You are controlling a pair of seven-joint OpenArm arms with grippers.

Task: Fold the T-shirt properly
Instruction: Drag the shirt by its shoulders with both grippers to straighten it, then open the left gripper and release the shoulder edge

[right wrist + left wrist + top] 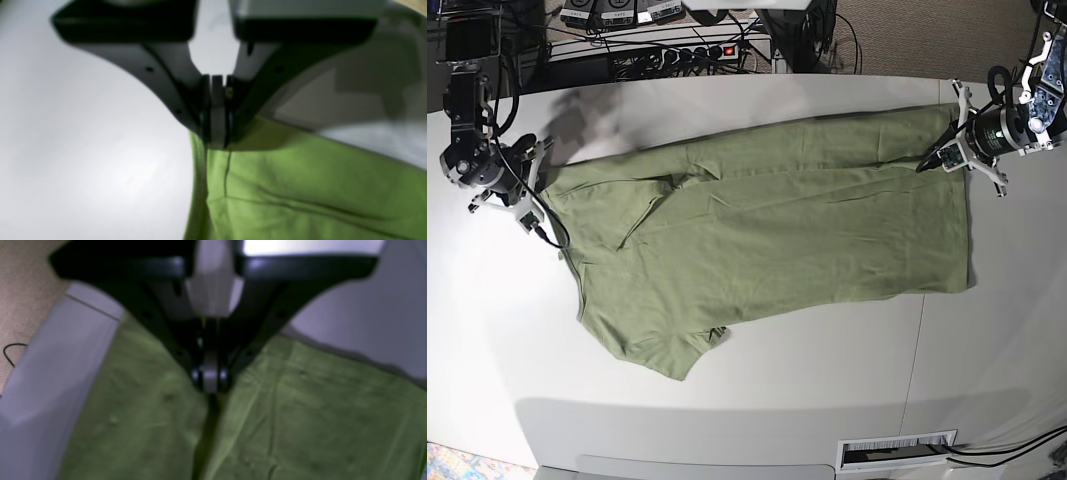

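Pinched shut in each black gripper is an edge of the plain sage-green cotton T-shirt (767, 230): the left gripper (210, 381) holds the hem end, the right gripper (216, 133) the shoulder end. Light, limp and creasing easily, the garment hangs spread lengthwise over the white table (757, 385); seamed edges should give the firmest hold.
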